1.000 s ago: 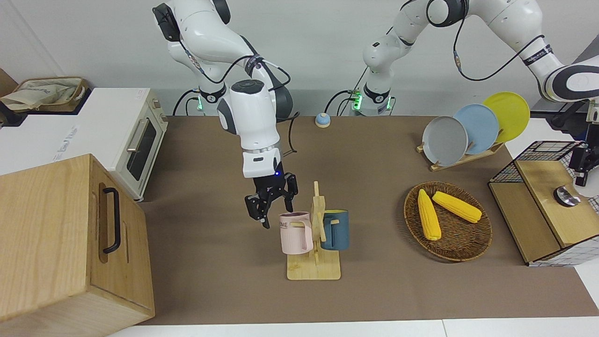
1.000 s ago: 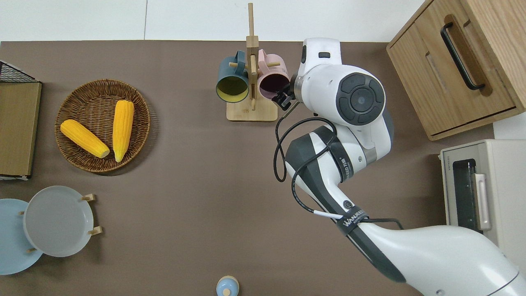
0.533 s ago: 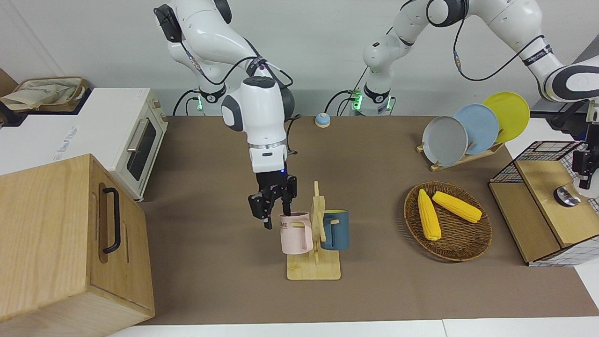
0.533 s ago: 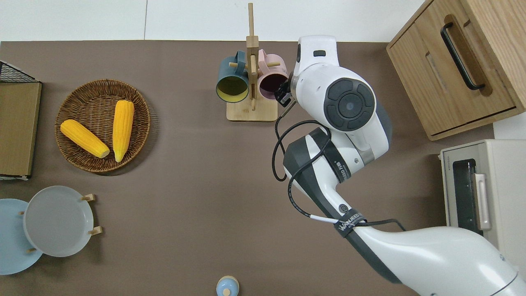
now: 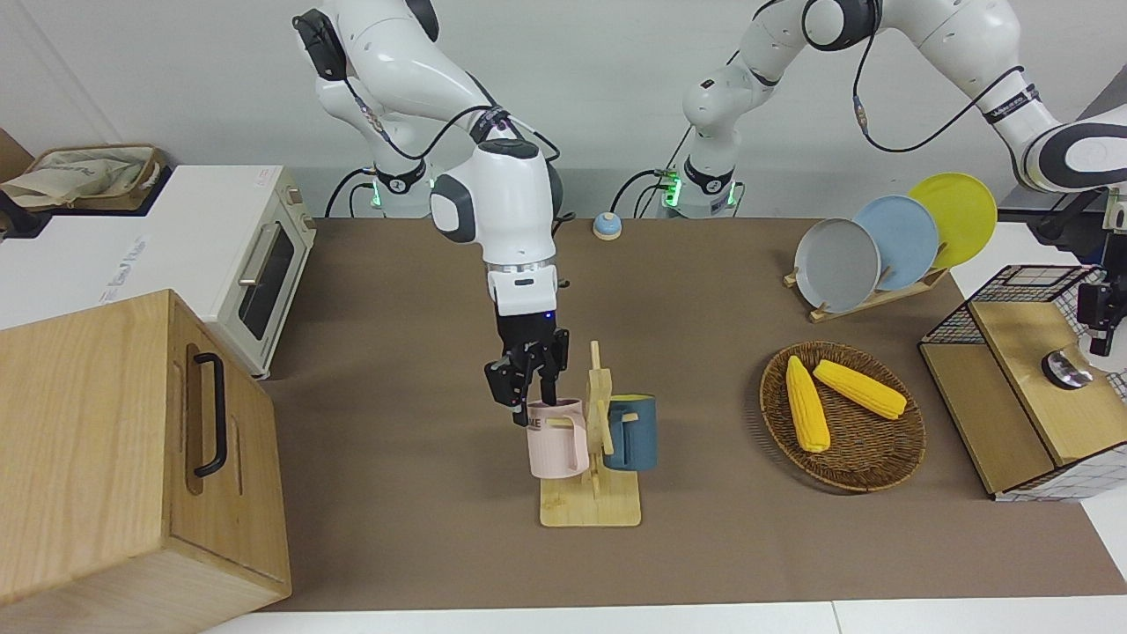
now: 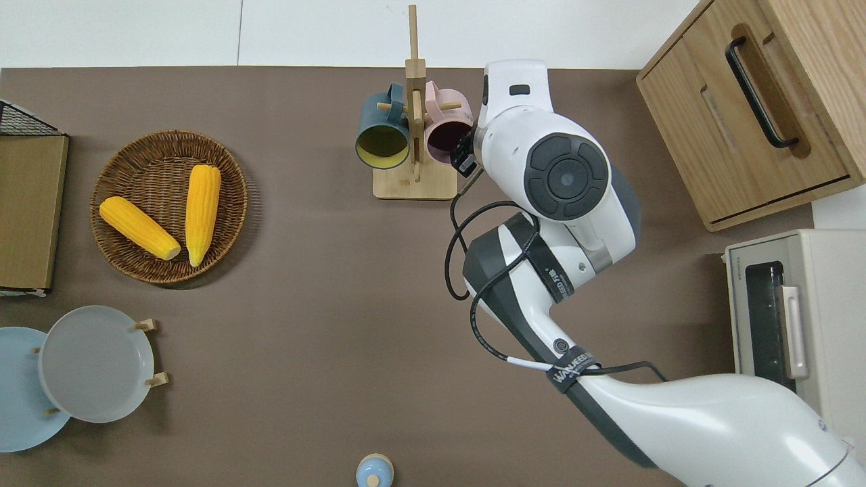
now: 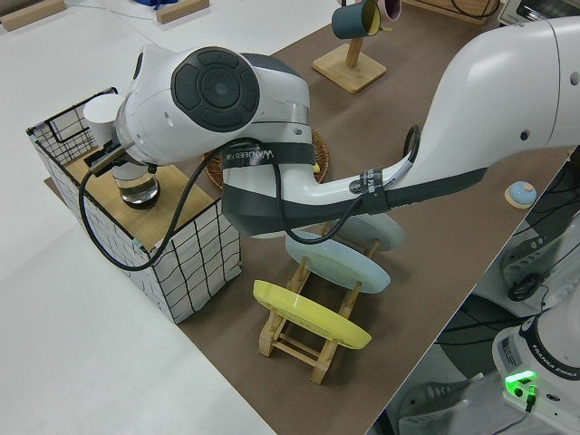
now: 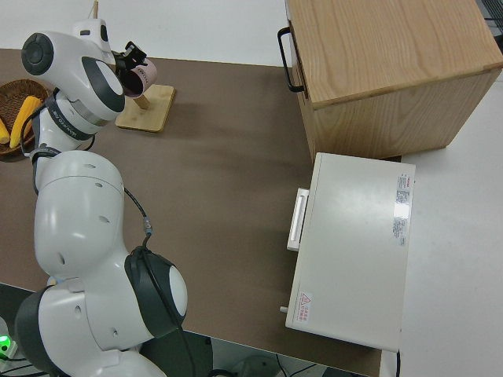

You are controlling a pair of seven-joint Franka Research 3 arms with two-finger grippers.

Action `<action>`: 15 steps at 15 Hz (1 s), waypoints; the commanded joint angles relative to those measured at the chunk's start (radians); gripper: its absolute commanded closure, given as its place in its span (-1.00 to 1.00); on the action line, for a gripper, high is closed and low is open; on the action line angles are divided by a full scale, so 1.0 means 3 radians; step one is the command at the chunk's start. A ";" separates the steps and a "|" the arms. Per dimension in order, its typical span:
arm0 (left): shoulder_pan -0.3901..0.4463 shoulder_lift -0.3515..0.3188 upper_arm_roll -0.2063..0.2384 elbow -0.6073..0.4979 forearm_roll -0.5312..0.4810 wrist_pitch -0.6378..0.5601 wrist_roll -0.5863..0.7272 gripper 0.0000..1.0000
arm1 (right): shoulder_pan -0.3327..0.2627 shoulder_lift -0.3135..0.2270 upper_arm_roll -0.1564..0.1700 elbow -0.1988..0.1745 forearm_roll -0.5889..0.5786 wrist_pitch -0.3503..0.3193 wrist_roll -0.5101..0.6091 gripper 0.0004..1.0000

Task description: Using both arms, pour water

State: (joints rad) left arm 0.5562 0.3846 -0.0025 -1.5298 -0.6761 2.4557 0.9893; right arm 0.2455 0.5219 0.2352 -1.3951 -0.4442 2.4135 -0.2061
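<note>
A pink mug [image 5: 555, 440] and a dark blue mug [image 5: 634, 436] hang on a wooden mug rack [image 5: 590, 511] at mid table. My right gripper [image 5: 531, 405] points down at the pink mug's rim, open. One finger is in the mug's mouth and the other is outside its wall. It shows beside the pink mug [image 6: 446, 135] in the overhead view too [image 6: 465, 152]. My left gripper [image 5: 1101, 317] is closed on a white cup with a clear, shiny base on the wooden top of a wire basket [image 5: 1012, 282] at the left arm's end.
A wicker basket [image 5: 880, 467] with two corn cobs lies beside the rack. A plate rack [image 5: 880, 242] with three plates stands nearer the robots. A wooden cabinet [image 5: 106, 458] and a toaster oven [image 5: 255, 264] stand at the right arm's end. A small blue bell [image 5: 607, 225] sits near the arm bases.
My right gripper has moved sideways to the pink mug and its wrist has turned more upright, so one finger now reaches into the mug. The left arm has barely moved.
</note>
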 commanded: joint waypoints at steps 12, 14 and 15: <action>-0.0024 -0.0019 0.0003 0.0012 -0.0027 0.0072 0.0011 1.00 | -0.0026 0.0137 0.0039 0.0079 -0.0084 0.0029 0.0109 0.51; -0.0029 -0.0024 0.0003 0.0012 -0.0027 0.0072 0.0011 1.00 | -0.0041 0.0137 0.0034 0.0079 -0.0069 0.0029 0.0109 0.59; -0.0024 -0.0029 0.0003 0.0012 -0.0027 0.0067 0.0006 1.00 | -0.0046 0.0142 0.0034 0.0079 -0.0069 0.0029 0.0109 0.60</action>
State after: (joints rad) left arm 0.5558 0.3846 -0.0025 -1.5298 -0.6762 2.4569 0.9884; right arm 0.2432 0.5463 0.2350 -1.3884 -0.4478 2.4137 -0.1972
